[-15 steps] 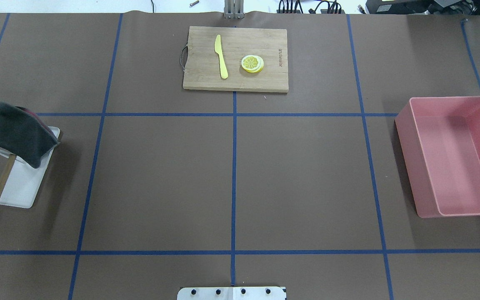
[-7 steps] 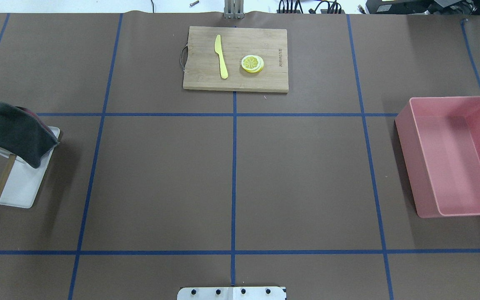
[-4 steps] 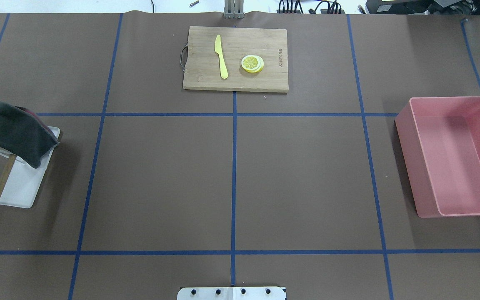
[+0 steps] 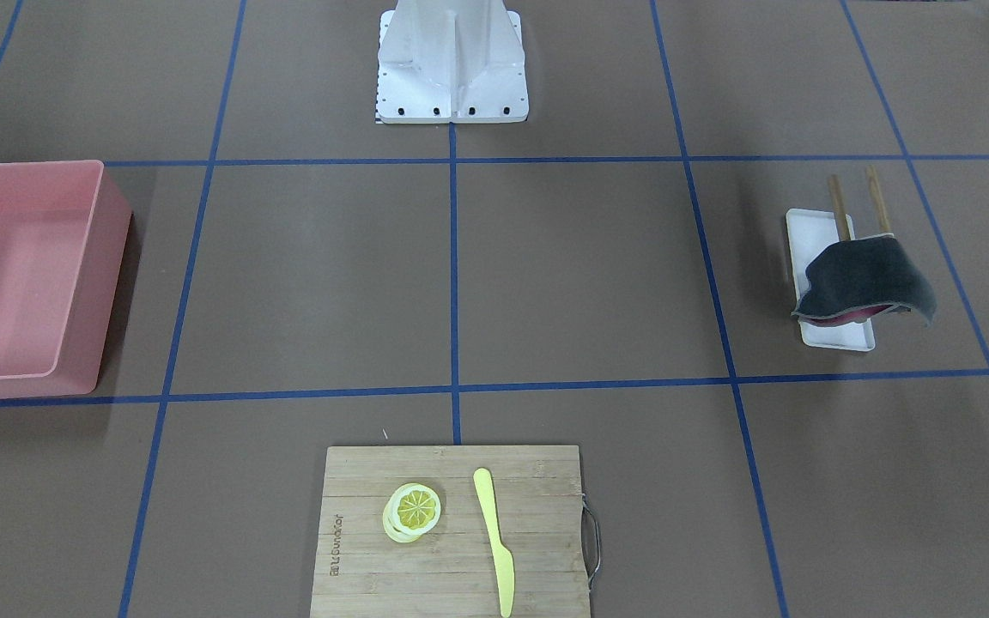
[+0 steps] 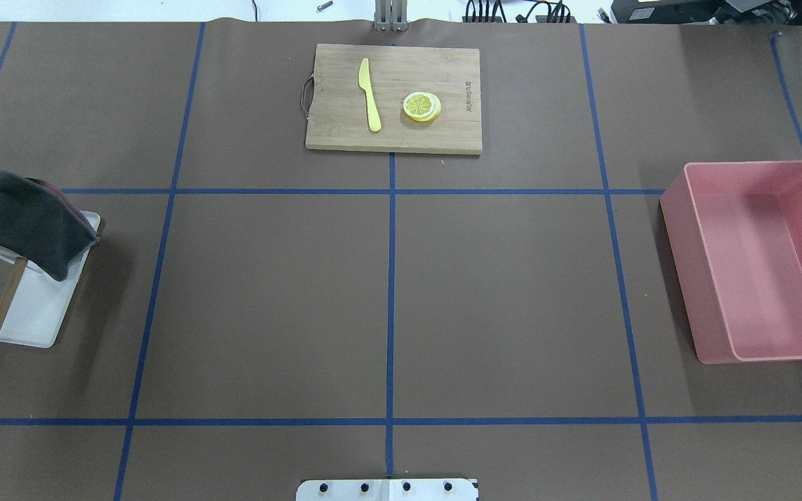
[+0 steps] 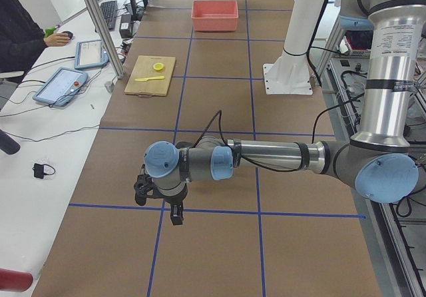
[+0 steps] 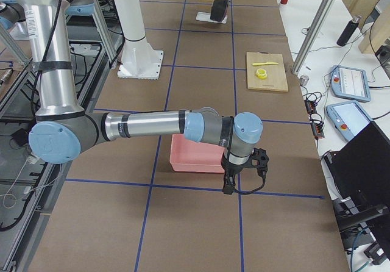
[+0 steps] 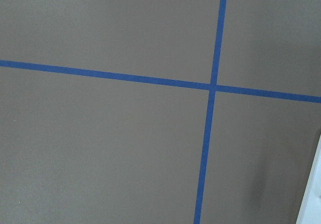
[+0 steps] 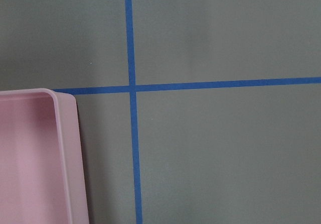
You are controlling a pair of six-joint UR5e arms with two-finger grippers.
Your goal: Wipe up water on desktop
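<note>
The desktop is a matte brown surface with a grid of blue tape lines; I can make out no water on it in any view. A dark grey cloth hangs over a small wooden rack on a white tray at the left; the cloth also shows from the front. My left gripper hangs low over the table's left end, seen only from the side, so I cannot tell its state. My right gripper hangs beside the pink bin; its state cannot be told either.
A bamboo cutting board at the far middle carries a yellow knife and lemon slices. The pink bin stands at the right edge. The robot's base plate sits at the near edge. A seated person is beside the table.
</note>
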